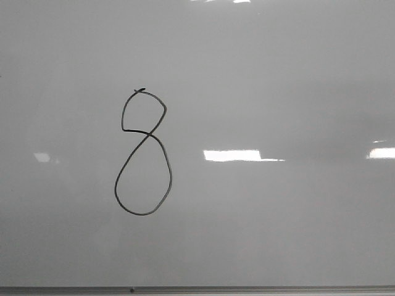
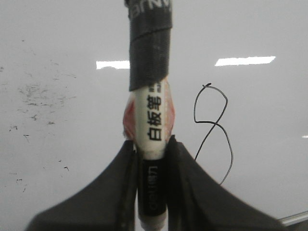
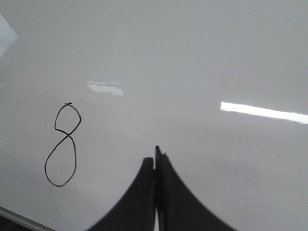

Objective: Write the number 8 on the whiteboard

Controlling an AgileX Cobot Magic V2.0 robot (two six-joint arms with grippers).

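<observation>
A thin black number 8 [image 1: 143, 154] is drawn left of centre on the whiteboard [image 1: 278, 74], which fills the front view; neither gripper shows there. In the left wrist view my left gripper [image 2: 151, 144] is shut on a whiteboard marker [image 2: 154, 122] with a white label and black tape round its upper part. The marker's tip is out of view, so contact with the board cannot be told. The number 8 [image 2: 213, 132] lies beside the marker. My right gripper [image 3: 155, 159] is shut with nothing in it.
The board's grey frame strip [image 1: 197, 289] runs along its lower edge. Bright light reflections [image 1: 237, 155] lie on the glossy surface. Faint dark ink specks [image 2: 38, 94] mark the board in the left wrist view.
</observation>
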